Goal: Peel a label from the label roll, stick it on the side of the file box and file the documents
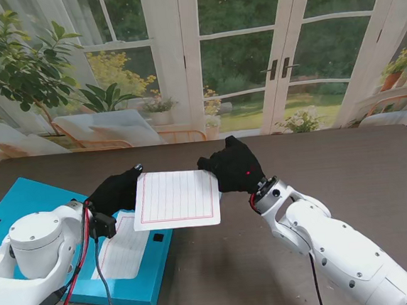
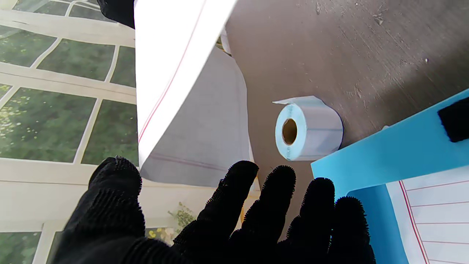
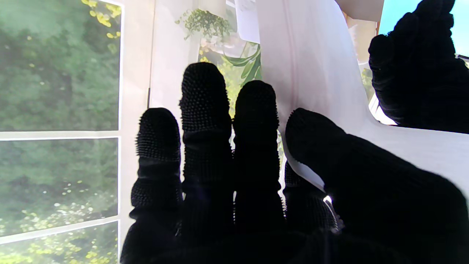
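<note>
A white lined sheet hangs in the air over the table's middle. My right hand is shut on its right edge, thumb on top and the forefinger under it. My left hand is at the sheet's left edge with its fingers spread and nothing held. The blue file box lies open flat on the left with another lined sheet in it. In the left wrist view the label roll lies on its side on the table next to the box's corner; the sheet hides it from the stand.
The dark wooden table stretches to the right of my right arm. Beyond its far edge are glass doors and plants. A black patch sits on the box's flap.
</note>
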You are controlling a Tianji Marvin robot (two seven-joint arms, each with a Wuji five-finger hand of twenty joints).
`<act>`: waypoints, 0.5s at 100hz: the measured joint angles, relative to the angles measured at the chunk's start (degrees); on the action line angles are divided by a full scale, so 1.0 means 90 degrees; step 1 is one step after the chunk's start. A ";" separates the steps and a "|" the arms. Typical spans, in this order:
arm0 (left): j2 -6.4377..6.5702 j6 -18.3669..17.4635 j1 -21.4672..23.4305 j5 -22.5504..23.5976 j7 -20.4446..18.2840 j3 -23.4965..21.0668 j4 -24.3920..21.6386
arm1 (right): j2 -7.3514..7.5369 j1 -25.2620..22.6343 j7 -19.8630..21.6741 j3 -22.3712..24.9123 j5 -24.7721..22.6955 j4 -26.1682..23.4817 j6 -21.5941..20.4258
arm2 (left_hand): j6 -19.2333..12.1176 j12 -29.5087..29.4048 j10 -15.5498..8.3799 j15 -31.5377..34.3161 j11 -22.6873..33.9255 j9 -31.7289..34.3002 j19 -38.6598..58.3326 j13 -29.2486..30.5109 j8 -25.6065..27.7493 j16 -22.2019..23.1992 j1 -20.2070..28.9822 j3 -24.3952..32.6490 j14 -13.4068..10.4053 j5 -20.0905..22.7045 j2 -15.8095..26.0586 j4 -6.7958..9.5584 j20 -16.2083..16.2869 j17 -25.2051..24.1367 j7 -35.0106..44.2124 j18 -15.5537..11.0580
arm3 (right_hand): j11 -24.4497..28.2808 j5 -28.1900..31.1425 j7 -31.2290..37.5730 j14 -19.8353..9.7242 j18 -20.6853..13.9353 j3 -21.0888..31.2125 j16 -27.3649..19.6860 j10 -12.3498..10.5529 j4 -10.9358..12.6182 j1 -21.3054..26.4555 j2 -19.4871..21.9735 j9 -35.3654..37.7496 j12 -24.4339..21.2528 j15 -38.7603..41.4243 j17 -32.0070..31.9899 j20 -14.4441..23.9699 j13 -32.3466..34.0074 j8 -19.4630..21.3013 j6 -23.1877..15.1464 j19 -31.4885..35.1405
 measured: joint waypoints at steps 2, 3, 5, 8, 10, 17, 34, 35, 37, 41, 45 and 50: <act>-0.0001 0.0005 -0.0021 0.0005 -0.0003 0.0021 0.0012 | 0.0000 -0.0006 -0.0018 -0.0004 0.0001 0.0000 -0.0009 | 0.0002 0.0001 0.0000 0.0001 0.0000 0.0000 0.0000 0.0000 0.0006 0.0000 0.0000 -0.0003 0.0002 0.0006 0.0000 0.0000 0.0029 0.0000 0.0000 0.0001 | 0.0000 0.0000 0.0000 0.0000 0.0000 -0.0002 0.0000 0.0000 0.0000 0.0001 0.0000 0.0000 0.0000 0.0000 0.0000 0.0000 0.0000 0.0000 0.0000 0.0000; -0.0001 0.0007 -0.0032 0.0006 -0.0004 0.0032 0.0018 | 0.0000 -0.0009 -0.0028 -0.0007 0.0001 0.0000 -0.0013 | 0.0002 0.0003 0.0000 0.0002 0.0000 0.0000 0.0001 0.0000 0.0008 0.0000 0.0000 -0.0003 0.0004 0.0007 0.0000 0.0000 0.0039 0.0000 0.0000 0.0003 | 0.0000 0.0000 0.0000 0.0000 0.0000 -0.0002 0.0000 0.0000 0.0000 0.0002 0.0000 0.0000 0.0000 0.0000 0.0000 0.0000 0.0000 0.0000 0.0000 0.0000; -0.0002 0.0009 -0.0053 0.0008 -0.0005 0.0053 0.0029 | 0.0000 -0.0016 -0.0052 -0.0011 0.0003 0.0000 -0.0023 | 0.0003 0.0013 0.0000 0.0004 0.0000 0.0000 0.0001 0.0000 0.0016 0.0000 0.0000 -0.0004 0.0009 0.0009 0.0000 0.0000 0.0051 0.0000 0.0011 0.0008 | 0.0000 0.0000 -0.0001 0.0000 0.0000 -0.0003 0.0000 0.0000 0.0000 0.0002 0.0000 0.0000 0.0000 0.0000 0.0000 0.0000 0.0000 0.0000 0.0000 0.0000; -0.0005 0.0011 -0.0083 0.0008 -0.0005 0.0080 0.0047 | 0.0001 -0.0025 -0.0093 -0.0022 0.0003 0.0000 -0.0037 | 0.0008 0.0063 0.0001 0.0008 0.0000 0.0000 0.0001 0.0000 0.0030 0.0000 0.0074 -0.0031 0.0015 0.0025 0.0000 0.0000 0.0055 0.0000 0.0025 0.0016 | 0.0000 0.0000 -0.0001 0.0000 0.0000 -0.0004 0.0000 0.0000 0.0000 0.0004 0.0000 0.0000 0.0000 0.0000 0.0000 0.0000 0.0000 0.0000 0.0000 0.0000; -0.0008 0.0012 -0.0102 0.0008 -0.0005 0.0097 0.0058 | 0.0002 -0.0029 -0.0122 -0.0032 0.0003 0.0000 -0.0046 | 0.0011 0.0070 0.0004 0.0032 0.0000 0.0000 0.0002 0.0000 0.0038 0.0000 0.0072 -0.0032 0.0018 0.0048 0.0000 0.0007 0.0056 0.0000 0.0028 0.0026 | 0.0000 0.0000 -0.0001 0.0000 0.0000 -0.0005 0.0000 0.0000 0.0000 0.0005 0.0000 0.0000 0.0000 0.0000 0.0000 0.0000 0.0000 0.0000 0.0000 0.0000; -0.0013 0.0017 -0.0172 0.0007 -0.0007 0.0161 0.0101 | 0.0006 -0.0035 -0.0235 -0.0087 0.0002 0.0005 -0.0071 | 0.0012 0.0073 0.0004 0.0067 0.0000 0.0000 0.0003 -0.0002 0.0061 0.0000 0.0072 -0.0032 0.0019 0.0089 0.0000 0.0007 0.0064 0.0000 0.0091 0.0030 | 0.0000 0.0000 -0.0001 0.0000 0.0000 -0.0006 0.0000 0.0000 0.0000 0.0006 0.0000 0.0000 0.0000 0.0000 0.0000 0.0000 0.0000 0.0000 0.0000 0.0000; -0.0042 0.0033 -0.0315 -0.0157 0.0059 0.0319 0.0177 | 0.0006 -0.0011 -0.0526 -0.0277 -0.0003 0.0064 -0.0095 | 0.0014 0.0222 0.0033 0.0316 0.0085 0.0279 0.0075 0.0011 0.0279 0.0084 0.0478 0.0077 0.0026 0.0460 -0.0002 0.0015 0.0294 0.0080 0.0287 0.0039 | 0.0000 0.0000 -0.0002 0.0000 0.0000 -0.0009 0.0000 0.0000 0.0000 0.0015 0.0000 0.0000 0.0000 0.0000 0.0000 0.0000 0.0000 0.0000 0.0000 0.0000; -0.0046 0.0031 -0.0328 -0.0163 0.0081 0.0345 0.0178 | 0.0006 -0.0005 -0.0539 -0.0301 -0.0008 0.0071 -0.0096 | 0.0014 0.0245 0.0033 0.0343 0.0105 0.0319 0.0077 0.0015 0.0304 0.0109 0.0503 0.0117 0.0028 0.0488 -0.0002 0.0015 0.0320 0.0085 0.0346 0.0039 | 0.0000 0.0000 -0.0002 0.0000 0.0000 -0.0009 0.0000 0.0000 0.0000 0.0015 0.0000 0.0000 0.0000 0.0000 0.0000 0.0000 0.0000 0.0000 0.0000 0.0000; -0.0048 0.0028 -0.0335 -0.0162 0.0089 0.0358 0.0179 | 0.0006 -0.0001 -0.0546 -0.0314 -0.0012 0.0075 -0.0096 | 0.0014 0.0334 0.0033 0.0421 0.0112 0.0356 0.0079 0.0087 0.0380 0.0173 0.0601 0.0267 0.0031 0.0566 -0.0019 0.0015 0.0409 0.0125 0.0381 0.0044 | 0.0000 0.0000 -0.0002 0.0000 0.0000 -0.0010 0.0000 0.0000 0.0000 0.0015 0.0000 0.0000 0.0000 0.0000 0.0000 0.0000 0.0000 0.0000 0.0000 0.0000; -0.0052 0.0001 -0.0358 -0.0145 0.0112 0.0411 0.0183 | 0.0007 0.0017 -0.0572 -0.0367 -0.0038 0.0096 -0.0096 | 0.0006 0.0531 0.0019 0.0606 0.0195 0.0494 0.0135 0.0150 0.0534 0.0316 0.0609 0.0709 0.0035 0.0711 -0.0178 0.0015 0.0637 0.0200 0.0496 0.0068 | 0.0000 0.0000 -0.0002 0.0000 0.0000 -0.0010 0.0000 0.0000 0.0000 0.0016 0.0000 0.0000 0.0000 0.0000 0.0000 0.0000 0.0000 0.0000 0.0000 0.0000; -0.0054 -0.0044 -0.0375 -0.0099 0.0116 0.0454 0.0186 | 0.0007 0.0043 -0.0605 -0.0421 -0.0070 0.0125 -0.0095 | 0.0003 0.0759 -0.0009 0.0894 0.0247 0.0680 0.0226 0.0253 0.0681 0.0492 0.0621 0.1205 0.0076 0.0892 -0.0374 0.0015 0.0857 0.0278 0.0663 0.0111 | 0.0000 0.0000 -0.0002 0.0000 0.0000 -0.0010 0.0000 0.0000 0.0000 0.0016 0.0000 0.0000 0.0000 0.0000 0.0000 0.0000 0.0000 0.0000 0.0000 0.0000; -0.0062 -0.0107 -0.0385 -0.0036 0.0118 0.0482 0.0187 | 0.0007 0.0072 -0.0637 -0.0469 -0.0095 0.0161 -0.0092 | -0.0017 0.1190 -0.0037 0.1363 0.0495 0.0926 0.0384 0.0361 0.0868 0.0787 0.0795 0.1840 0.0130 0.1087 -0.0525 0.0015 0.1247 0.0405 0.0930 0.0173 | 0.0000 0.0000 -0.0001 0.0000 0.0000 -0.0010 0.0000 0.0000 0.0000 0.0018 0.0000 -0.0002 0.0000 0.0000 0.0000 0.0000 0.0000 0.0000 0.0000 0.0000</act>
